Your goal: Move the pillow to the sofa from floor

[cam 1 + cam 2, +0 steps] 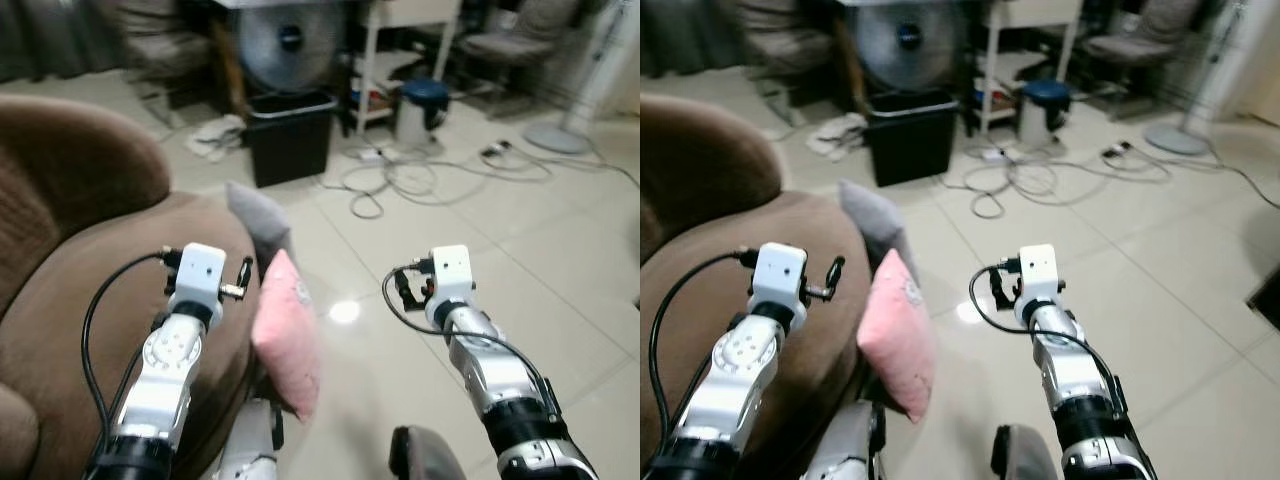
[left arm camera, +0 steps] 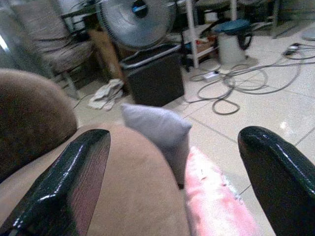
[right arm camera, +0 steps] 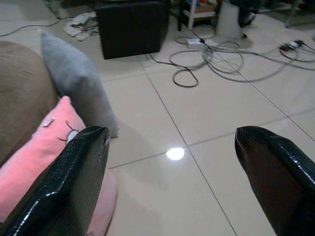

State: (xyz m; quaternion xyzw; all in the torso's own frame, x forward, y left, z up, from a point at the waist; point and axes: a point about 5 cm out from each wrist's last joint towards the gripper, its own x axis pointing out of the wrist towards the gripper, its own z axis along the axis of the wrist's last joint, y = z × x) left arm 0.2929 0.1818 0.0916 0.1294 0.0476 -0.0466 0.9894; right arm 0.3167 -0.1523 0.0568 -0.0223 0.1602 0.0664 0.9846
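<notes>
Both arms raised ahead of the body. Left gripper (image 2: 174, 187) over the sofa (image 1: 90, 300) seat edge, fingers (image 2: 69, 187) spread wide, holding nothing. Right gripper (image 3: 172, 182) over bare floor (image 1: 480, 260), fingers wide, holding nothing.

Pink pillow (image 1: 287, 335) stands on the floor, leaning against the sofa's front edge, between the 2 arms. Grey pillow (image 1: 262, 222) just behind it, also against the sofa.

Risks: a 1-sided pinch on soft fabric may slip; a push could topple the pink pillow flat; reaching could drag the grey pillow along. Farther off, loose cables (image 1: 420, 180) and a black bin (image 1: 290, 135).
</notes>
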